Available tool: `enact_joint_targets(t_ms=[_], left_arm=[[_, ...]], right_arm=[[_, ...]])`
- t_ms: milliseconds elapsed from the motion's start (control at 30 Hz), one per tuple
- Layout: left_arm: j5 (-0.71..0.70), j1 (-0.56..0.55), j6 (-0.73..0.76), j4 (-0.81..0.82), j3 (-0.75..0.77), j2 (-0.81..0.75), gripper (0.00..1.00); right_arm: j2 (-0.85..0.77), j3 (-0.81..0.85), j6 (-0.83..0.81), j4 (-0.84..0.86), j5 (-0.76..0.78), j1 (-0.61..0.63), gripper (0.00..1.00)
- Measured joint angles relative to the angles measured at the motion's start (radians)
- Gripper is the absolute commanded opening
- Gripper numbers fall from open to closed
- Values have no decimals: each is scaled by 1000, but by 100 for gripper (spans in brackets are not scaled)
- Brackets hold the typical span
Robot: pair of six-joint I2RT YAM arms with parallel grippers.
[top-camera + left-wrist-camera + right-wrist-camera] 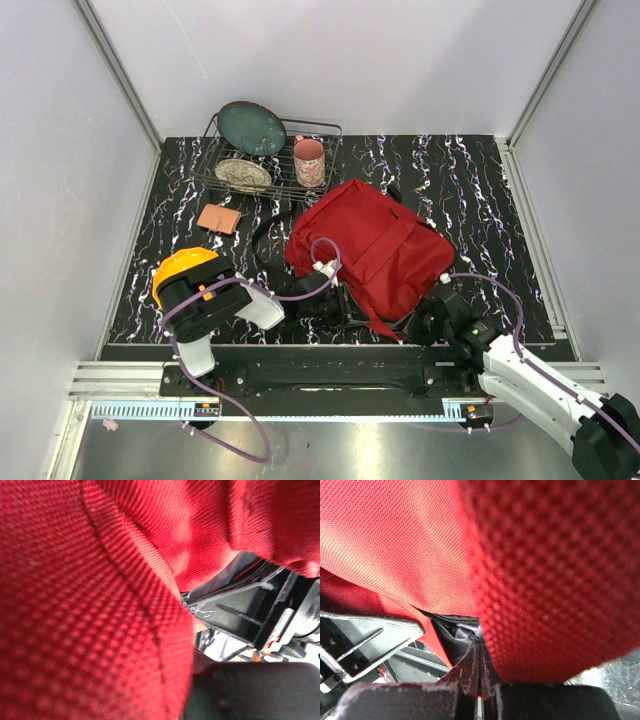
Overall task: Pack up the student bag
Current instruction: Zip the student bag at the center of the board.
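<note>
The student bag [372, 248], a large dark-red backpack with black straps, lies in the middle of the table. My left gripper [338, 300] is at its near-left edge. In the left wrist view the red fabric [90, 605] fills the frame and covers one finger. The other black finger [250, 692] sits close against the fabric, so the gripper [187, 685] looks shut on it. My right gripper [426, 318] is at the bag's near-right corner. In the right wrist view its fingers [465, 672] are pressed together, and the gripper [480, 655] pinches the black lining by the zip [452, 621].
A wire rack [207, 160] at the back left holds a green plate [252, 127], a patterned plate [243, 173] and a pink mug [309, 162]. A small tan wallet [219, 218] lies in front of it. A yellow-orange rounded object [183, 266] sits by the left arm.
</note>
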Motion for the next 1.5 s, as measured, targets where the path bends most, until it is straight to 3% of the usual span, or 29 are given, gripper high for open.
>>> enact_joint_targets(t_ms=[33, 167, 300, 500, 700, 1067, 1167, 1233, 1500], left_arm=[[2, 2, -8, 6, 0, 11, 0], [5, 4, -20, 90, -24, 35, 0], [5, 11, -21, 276, -110, 47, 0], [39, 33, 31, 461, -174, 43, 0], [76, 40, 91, 500, -175, 43, 0], [92, 45, 106, 510, -182, 43, 0], [97, 47, 106, 512, -183, 43, 0], [100, 48, 106, 515, -183, 43, 0], [109, 50, 101, 528, -183, 51, 0]], right_arm=[[5, 0, 0, 4, 0, 1, 0], [45, 11, -2, 23, -3, 6, 1], [71, 17, -6, 45, -21, 11, 16], [10, 92, -21, -48, 35, 17, 27], [8, 93, -11, -17, 33, 17, 37], [225, 108, -11, 190, 18, 17, 38], [267, 108, -11, 257, -1, 18, 44], [275, 108, -8, 293, -7, 18, 50], [254, 103, 5, 381, -43, 18, 52]])
